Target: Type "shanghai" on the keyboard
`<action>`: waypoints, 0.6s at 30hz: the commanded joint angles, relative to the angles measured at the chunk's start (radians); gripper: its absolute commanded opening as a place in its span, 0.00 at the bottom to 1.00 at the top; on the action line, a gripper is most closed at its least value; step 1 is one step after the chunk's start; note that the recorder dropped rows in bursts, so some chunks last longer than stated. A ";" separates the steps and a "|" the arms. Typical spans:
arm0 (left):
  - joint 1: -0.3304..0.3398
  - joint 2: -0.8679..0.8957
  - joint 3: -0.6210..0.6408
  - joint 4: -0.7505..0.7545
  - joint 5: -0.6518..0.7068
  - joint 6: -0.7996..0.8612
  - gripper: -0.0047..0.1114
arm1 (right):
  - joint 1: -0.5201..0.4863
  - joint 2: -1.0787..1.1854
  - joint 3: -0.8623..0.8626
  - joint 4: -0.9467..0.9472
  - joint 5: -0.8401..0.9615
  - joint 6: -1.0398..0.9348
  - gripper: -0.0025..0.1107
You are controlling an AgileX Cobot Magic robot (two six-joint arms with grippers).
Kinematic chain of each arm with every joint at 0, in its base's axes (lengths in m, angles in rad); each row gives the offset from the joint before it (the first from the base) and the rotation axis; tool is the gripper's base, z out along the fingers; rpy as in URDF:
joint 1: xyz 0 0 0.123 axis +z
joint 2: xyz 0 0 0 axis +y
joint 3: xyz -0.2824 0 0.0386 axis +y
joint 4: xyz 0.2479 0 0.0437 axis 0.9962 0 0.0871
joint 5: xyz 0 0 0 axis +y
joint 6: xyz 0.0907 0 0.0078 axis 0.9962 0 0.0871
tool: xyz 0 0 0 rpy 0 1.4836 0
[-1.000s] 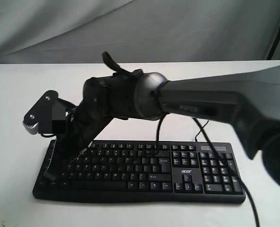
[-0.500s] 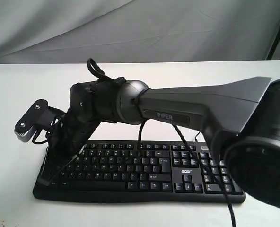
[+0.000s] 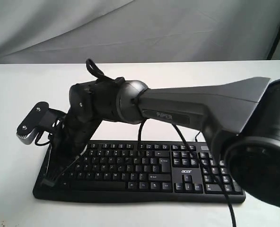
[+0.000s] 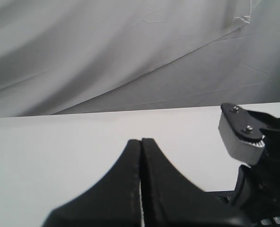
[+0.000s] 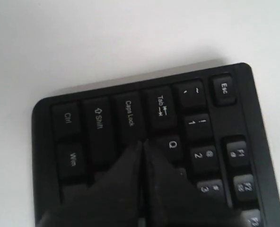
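Black keys fill my right wrist view. The keyboard (image 3: 144, 172) lies flat on the white desk (image 3: 17, 85), with its long side across the exterior view and its number pad at the right of that view.

Over the last second my right gripper has stayed over the keyboard's left end and dropped a little toward the keys. It is still moving, so I judge it has not yet settled over its target.

My right gripper (image 5: 142, 143) is closed to a single point, jaws pressed together and nothing between them. The tip sits at the near edges of Caps Lock (image 5: 129, 113) and Tab (image 5: 161, 106), just beside Q (image 5: 172, 144). My own fingers hide the key under them. By the layout it should be A, and "shanghai" has two of those. I cannot tell which one this is, nor whether the tip is already pressing or only close above.

My left gripper (image 4: 141, 141) is also closed and empty. It is held up off to the side, above the desk and apart from the keys.

If this is an A, the next letter lies well to the right along the rows. That would call for a clean lift first, so the tip does not drag across neighbouring keys.
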 commanded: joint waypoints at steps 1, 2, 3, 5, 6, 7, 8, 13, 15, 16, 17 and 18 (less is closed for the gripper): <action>-0.006 -0.002 0.002 0.000 -0.006 -0.003 0.04 | -0.036 -0.141 0.098 -0.069 0.008 0.038 0.02; -0.006 -0.002 0.002 0.000 -0.006 -0.003 0.04 | -0.048 -0.172 0.149 -0.069 -0.016 0.041 0.02; -0.006 -0.002 0.002 0.000 -0.006 -0.003 0.04 | -0.060 -0.206 0.205 -0.065 -0.047 0.043 0.02; -0.006 -0.002 0.002 0.000 -0.006 -0.003 0.04 | -0.085 -0.261 0.314 -0.049 -0.128 0.045 0.02; -0.006 -0.002 0.002 0.000 -0.006 -0.003 0.04 | -0.099 -0.288 0.371 -0.037 -0.166 0.045 0.02; -0.006 -0.002 0.002 0.000 -0.006 -0.003 0.04 | -0.109 -0.306 0.422 -0.026 -0.193 0.045 0.02; -0.006 -0.002 0.002 0.000 -0.006 -0.003 0.04 | -0.129 -0.334 0.500 -0.005 -0.251 0.042 0.02; -0.006 -0.002 0.002 0.000 -0.006 -0.003 0.04 | -0.142 -0.344 0.566 0.018 -0.304 0.042 0.02; -0.006 -0.002 0.002 0.000 -0.006 -0.003 0.04 | -0.142 -0.344 0.566 0.018 -0.305 0.045 0.02; -0.006 -0.002 0.002 0.000 -0.006 -0.003 0.04 | -0.142 -0.344 0.566 0.018 -0.305 0.049 0.02; -0.006 -0.002 0.002 0.000 -0.006 -0.003 0.04 | -0.142 -0.340 0.566 0.018 -0.302 0.049 0.02; -0.006 -0.002 0.002 0.000 -0.006 -0.003 0.04 | -0.142 -0.332 0.566 0.018 -0.301 0.049 0.02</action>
